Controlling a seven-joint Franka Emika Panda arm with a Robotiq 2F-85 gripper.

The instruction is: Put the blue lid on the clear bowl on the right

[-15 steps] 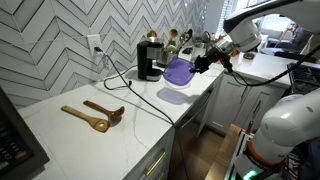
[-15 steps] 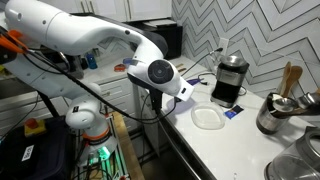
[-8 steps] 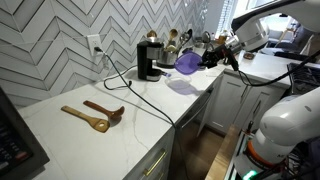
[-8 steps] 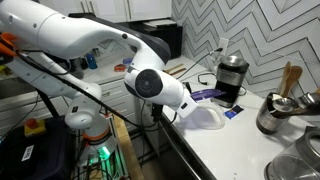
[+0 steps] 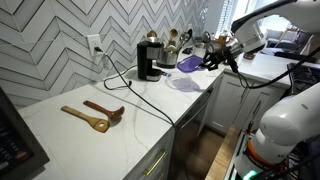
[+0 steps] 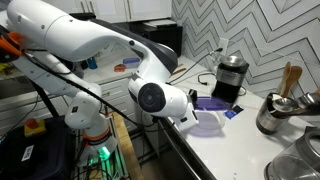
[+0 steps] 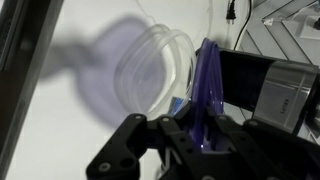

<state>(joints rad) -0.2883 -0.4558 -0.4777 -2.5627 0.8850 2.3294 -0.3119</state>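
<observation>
Since a second ago I have carried the thin, round blue-violet plastic lid point(image 5: 190, 63) farther along the white counter point(image 5: 150, 120), and it now sits flatter. My gripper point(image 7: 198, 128) is clenched on the lid's edge, holding it in the air close over the small clear round bowl point(image 6: 205, 122), near the dark coffee maker point(image 6: 230, 78). The wrist view shows the lid edge-on.
</observation>
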